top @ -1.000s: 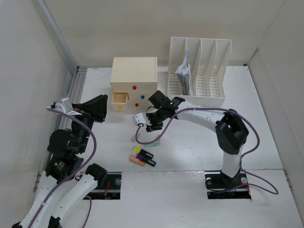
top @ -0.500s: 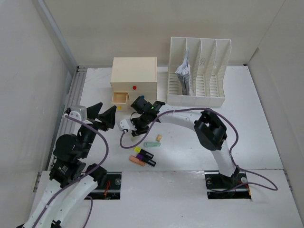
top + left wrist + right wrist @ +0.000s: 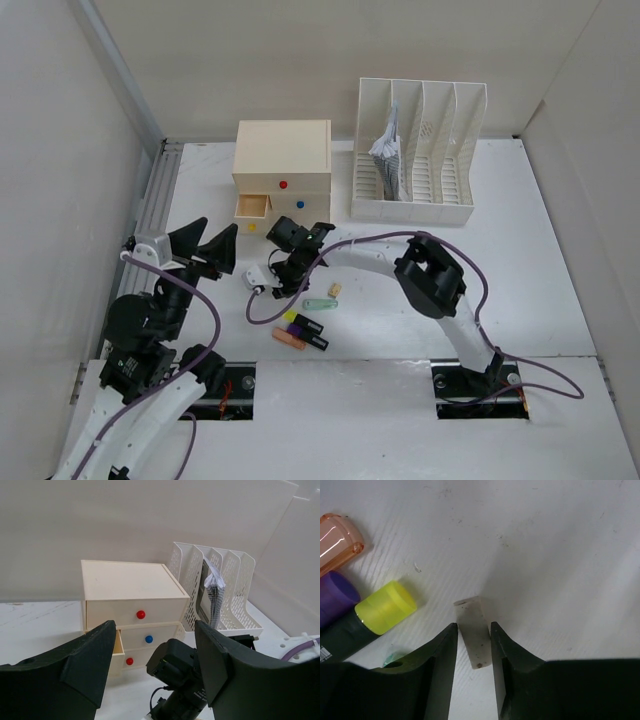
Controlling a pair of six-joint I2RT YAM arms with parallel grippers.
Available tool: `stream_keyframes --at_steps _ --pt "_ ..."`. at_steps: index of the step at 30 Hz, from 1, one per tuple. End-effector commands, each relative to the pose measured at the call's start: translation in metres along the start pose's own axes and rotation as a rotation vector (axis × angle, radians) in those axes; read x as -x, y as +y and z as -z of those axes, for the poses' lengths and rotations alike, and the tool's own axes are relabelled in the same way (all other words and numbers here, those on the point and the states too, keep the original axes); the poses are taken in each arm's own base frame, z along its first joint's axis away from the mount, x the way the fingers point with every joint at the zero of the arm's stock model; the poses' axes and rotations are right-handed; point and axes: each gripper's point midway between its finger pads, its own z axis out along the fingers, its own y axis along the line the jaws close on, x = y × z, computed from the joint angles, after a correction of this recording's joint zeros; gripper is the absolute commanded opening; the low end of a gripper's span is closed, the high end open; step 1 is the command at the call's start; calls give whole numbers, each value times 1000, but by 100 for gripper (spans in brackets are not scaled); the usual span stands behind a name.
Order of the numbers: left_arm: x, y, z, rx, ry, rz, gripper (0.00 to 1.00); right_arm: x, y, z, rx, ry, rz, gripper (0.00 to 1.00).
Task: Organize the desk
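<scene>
The desk (image 3: 530, 260) is the wide white tabletop. My right gripper (image 3: 284, 286) reaches left over it, pointing down, and is closing on a small white eraser block (image 3: 472, 630) between its fingers just above the surface. Beside it lie three highlighters with yellow (image 3: 385, 607), purple (image 3: 335, 600) and orange (image 3: 337, 540) caps; they also show in the top view (image 3: 301, 331). My left gripper (image 3: 207, 246) hovers open and empty at the left, facing the drawer box (image 3: 132, 587).
The cream four-drawer box (image 3: 283, 175) stands at the back with its lower left drawer (image 3: 252, 206) pulled open. The white slotted file rack (image 3: 420, 150) holds papers (image 3: 388, 150). A mint green piece (image 3: 320, 303) and a small cream piece (image 3: 334, 290) lie near the highlighters.
My right gripper has swung left and nearer, uncovering the cream and mint pieces. My left gripper has shifted and turned slightly, opening wider.
</scene>
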Motion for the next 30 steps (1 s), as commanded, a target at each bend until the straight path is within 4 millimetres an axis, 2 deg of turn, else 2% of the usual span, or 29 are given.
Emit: stream_keyframes --at_steps 1,6,9,12,16,17,20,23,30 --pt "16 -3 0 -11 -64 8 61 8 -5 -2 5 -15 11 37" --pt "18 -3 2 -13 -73 10 61 -2 -6 -9 7 23 0 20" --pt "18 -1 2 -4 -74 11 61 4 -12 -1 -28 15 -3 17" --pt "16 1 3 5 -76 11 61 21 -22 18 -88 -11 -4 15" --pt "20 3 6 13 -88 23 61 62 -51 63 -223 -80 22 15" --pt "22 3 8 12 -97 25 61 75 -58 82 -268 -101 15 15" --pt "22 4 8 21 -99 26 61 97 -82 113 -394 -133 -11 15" --pt "22 4 8 21 -99 26 62 111 -105 138 -516 -146 -37 17" --pt "22 4 8 21 -99 26 62 125 -140 174 -721 -186 -102 17"
